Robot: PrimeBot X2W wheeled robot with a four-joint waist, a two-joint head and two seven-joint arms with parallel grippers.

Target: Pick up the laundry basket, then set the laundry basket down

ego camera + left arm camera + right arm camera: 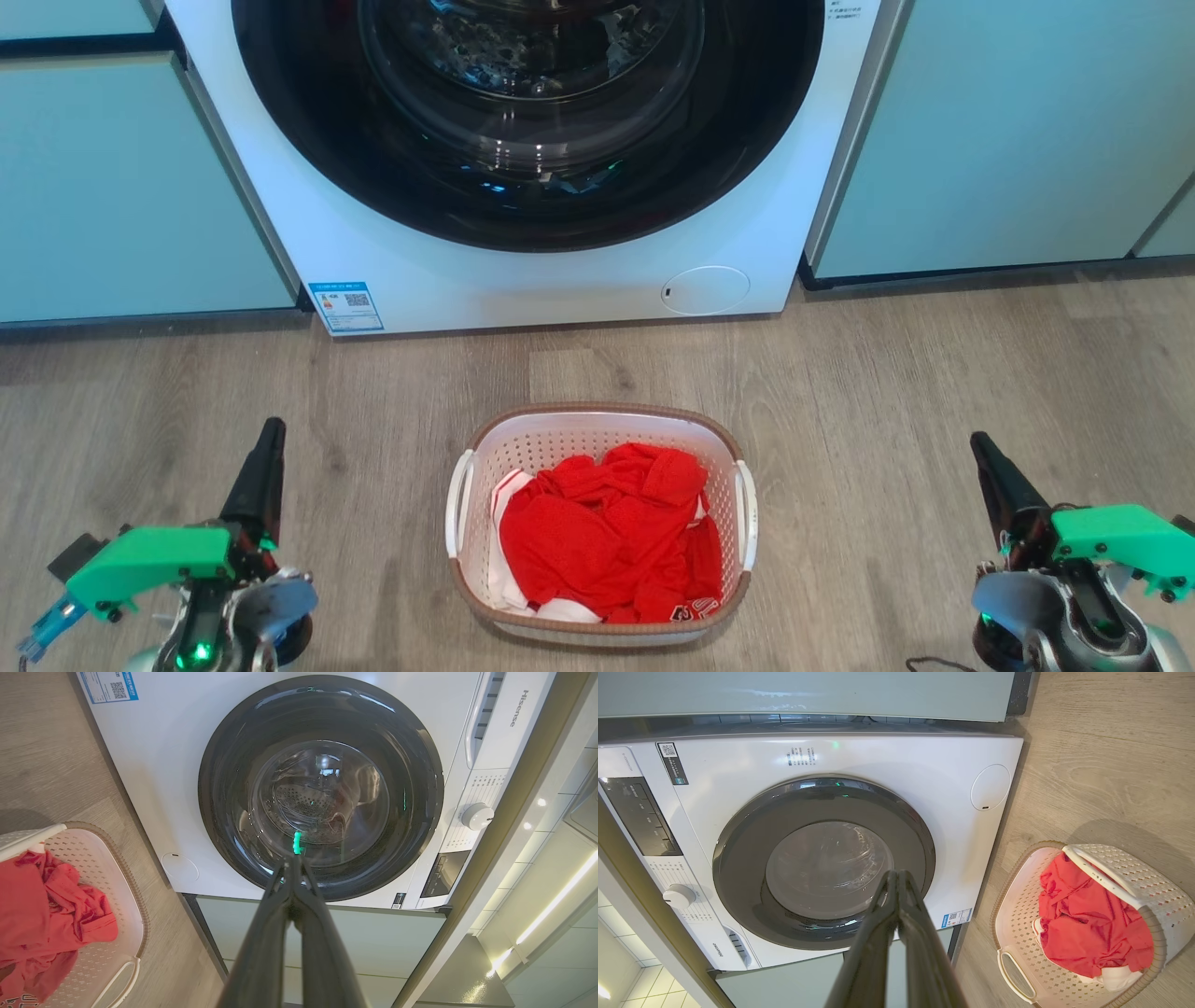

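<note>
Wide grey wood-look floor (934, 392) across the lower part of the head view, and planted at the back of it is the big white washing machine (523, 280), its round dark glass door (527, 112) shut. Pale green cabinets (121, 187) flank it on both sides. Out in front of the machine, standing apart from it on the floor and roughly centred between the two arms, sits the laundry basket (597, 411): white perforated walls, brown woven-look rim, upright and flat on the boards. Inside it is a rumpled heap of red clothes (607, 532) with some white cloth peeking out at the near and left edges. Now the arms: the left gripper (273, 427) stands well to the basket's left, dark jaws pointing up the head view and pressed together, holding nothing. The left wrist view confirms it, with the two fingers meeting at the tip against the machine's door. Same story on the other side: the right gripper (977, 439) is well to the basket's right, jaws closed on themselves, empty, clear of the basket. Neither one touches it. The basket's two white side handles (457, 499) face the arms, one per side. Smaller details: a round white cover (705, 289) low on the machine's right, and a little blue-edged label (346, 306) at its bottom left corner.
</note>
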